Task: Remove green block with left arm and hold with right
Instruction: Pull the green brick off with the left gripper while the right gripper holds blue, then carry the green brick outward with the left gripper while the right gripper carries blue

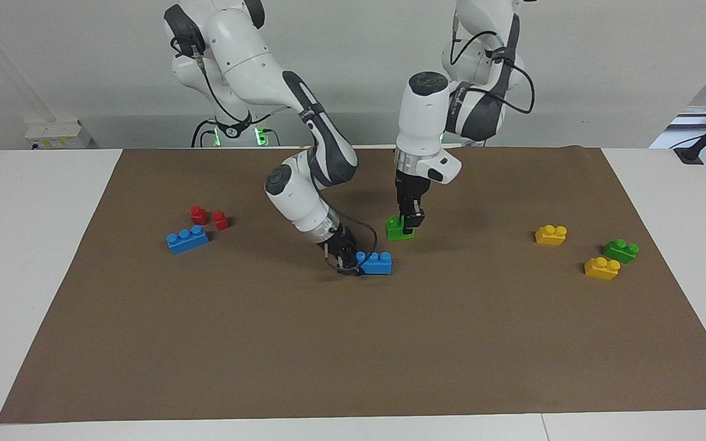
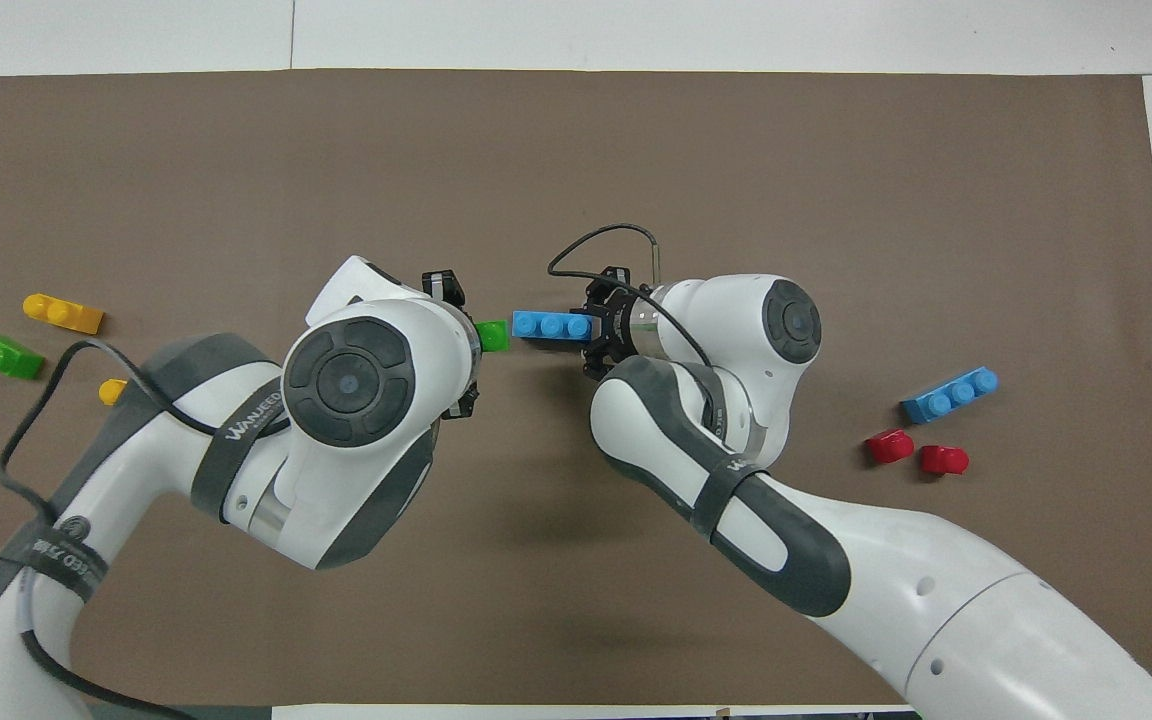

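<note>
- Green block at mid-mat, clamped in the left gripper, apart from the blue brick and just nearer the robots; well above the mat, not touching it.
- Left gripper pointing straight down, fingers closed on that block.
- Right gripper tilted low, closed on the end of the blue brick lying on the mat.
- Toward the left arm's end: second green brick between two yellow bricks.
- Toward the right arm's end: another blue brick, two red pieces just nearer the robots.
</note>
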Available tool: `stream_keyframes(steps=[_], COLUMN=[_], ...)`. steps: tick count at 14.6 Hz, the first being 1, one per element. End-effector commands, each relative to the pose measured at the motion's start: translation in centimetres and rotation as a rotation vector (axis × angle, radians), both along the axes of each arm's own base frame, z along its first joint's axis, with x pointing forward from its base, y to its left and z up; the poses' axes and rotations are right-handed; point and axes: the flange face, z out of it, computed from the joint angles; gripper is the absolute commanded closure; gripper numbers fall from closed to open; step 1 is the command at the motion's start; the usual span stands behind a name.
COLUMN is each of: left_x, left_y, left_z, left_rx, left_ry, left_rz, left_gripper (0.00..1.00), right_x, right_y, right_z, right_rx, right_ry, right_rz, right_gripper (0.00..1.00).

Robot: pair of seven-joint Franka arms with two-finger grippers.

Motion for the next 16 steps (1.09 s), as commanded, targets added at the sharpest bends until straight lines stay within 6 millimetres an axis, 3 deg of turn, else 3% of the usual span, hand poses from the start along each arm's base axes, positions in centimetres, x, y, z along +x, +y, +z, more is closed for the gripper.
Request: stream_keyframes(steps=[1,3,4,7,8,10,13,16], left_x=[0.7,1.9,2.3,4.2,4.8,5.9,7.3,9.2], left_y=[3.7,6.4,7.7,12.5,14.3,17.8,23.0,26.9], left_z=[1.0,0.9,0.7,0.6,0.5,0.3,-0.7,-3.6], left_rx=[0.036,0.046,0.051,0.04,0.028,0.012,0.013,0.034], left_ry=[0.038,0.069,0.087,0.106,0.109,0.1,0.076,0.065], left_rz=[-0.055,-0.125,-0.163,-0.253,-0.276,-0.318,-0.358,-0.397], left_gripper=[1.0,1.0,1.0,1.0,1.0,1.0,1.0,1.0], right_x=[3.0,4.0,4.3,4.0,3.4,2.7,2.4,2.5], right_y=[-6.8,-13.3,-17.4,-30.5,-33.5,-36.0,-37.1,-36.9], right_z=[6.0,8.1,8.2,6.9,6.3,5.1,2.8,0.7], right_rx=[0.044,-0.001,-0.033,-0.086,-0.081,-0.073,-0.06,-0.054], right_ry=[0.059,0.085,0.086,0.031,0.029,0.047,0.067,0.057], right_rz=[0.009,0.116,0.18,0.344,0.348,0.321,0.315,0.336], right_gripper=[1.0,1.0,1.0,1.0,1.0,1.0,1.0,1.0])
